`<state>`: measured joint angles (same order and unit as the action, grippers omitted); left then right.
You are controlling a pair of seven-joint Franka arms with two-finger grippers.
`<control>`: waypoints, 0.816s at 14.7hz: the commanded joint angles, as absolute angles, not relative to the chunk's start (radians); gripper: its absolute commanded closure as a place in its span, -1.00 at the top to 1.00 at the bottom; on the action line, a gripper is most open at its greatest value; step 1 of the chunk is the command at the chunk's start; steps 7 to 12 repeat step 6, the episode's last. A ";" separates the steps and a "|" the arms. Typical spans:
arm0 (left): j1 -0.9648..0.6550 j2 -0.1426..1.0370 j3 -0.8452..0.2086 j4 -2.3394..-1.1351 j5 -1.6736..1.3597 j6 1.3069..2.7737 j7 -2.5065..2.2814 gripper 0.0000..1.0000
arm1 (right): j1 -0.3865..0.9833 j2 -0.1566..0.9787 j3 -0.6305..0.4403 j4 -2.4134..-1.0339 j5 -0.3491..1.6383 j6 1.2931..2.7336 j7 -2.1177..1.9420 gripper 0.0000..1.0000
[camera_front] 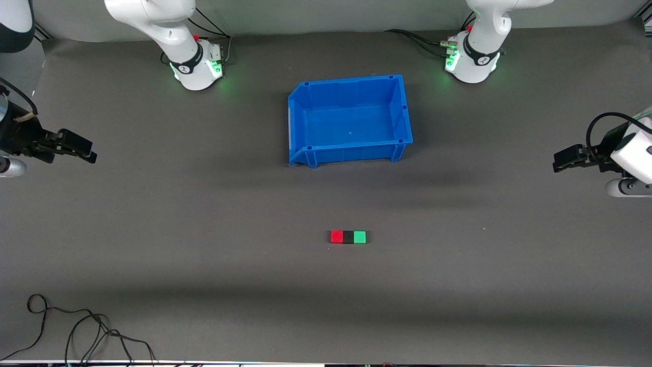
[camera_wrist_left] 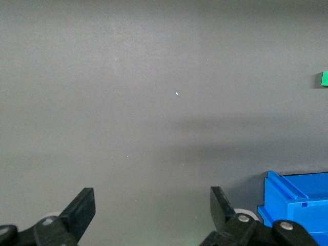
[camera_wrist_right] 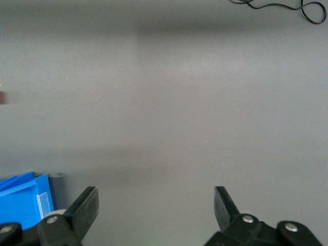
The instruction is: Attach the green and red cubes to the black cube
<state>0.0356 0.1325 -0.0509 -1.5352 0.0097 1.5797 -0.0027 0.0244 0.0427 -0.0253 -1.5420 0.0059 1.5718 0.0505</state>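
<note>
The red cube [camera_front: 336, 236], the black cube [camera_front: 348, 237] and the green cube [camera_front: 360, 237] lie in one row on the grey mat, touching, the black one in the middle, nearer the front camera than the blue bin. The green cube also shows at the edge of the left wrist view [camera_wrist_left: 324, 79], and a sliver of the red cube at the edge of the right wrist view [camera_wrist_right: 1, 97]. My left gripper [camera_front: 559, 165] is open and empty at the left arm's end of the table. My right gripper [camera_front: 87, 153] is open and empty at the right arm's end.
An empty blue bin [camera_front: 350, 154] stands mid-table between the arm bases and the cubes; its corner shows in both wrist views [camera_wrist_left: 297, 205] [camera_wrist_right: 23, 205]. A black cable [camera_front: 76, 326] lies near the front edge toward the right arm's end.
</note>
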 commanded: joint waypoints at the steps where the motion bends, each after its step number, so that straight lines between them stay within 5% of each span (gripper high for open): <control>1: 0.031 0.129 -0.046 -1.528 0.012 1.574 -0.020 1.00 | 0.009 0.063 -0.011 -1.499 -0.011 1.554 0.044 1.00; 12: 0.020 0.135 -0.046 -1.566 0.038 1.588 -0.017 1.00 | 0.006 0.063 -0.014 -1.497 -0.012 1.552 0.040 1.00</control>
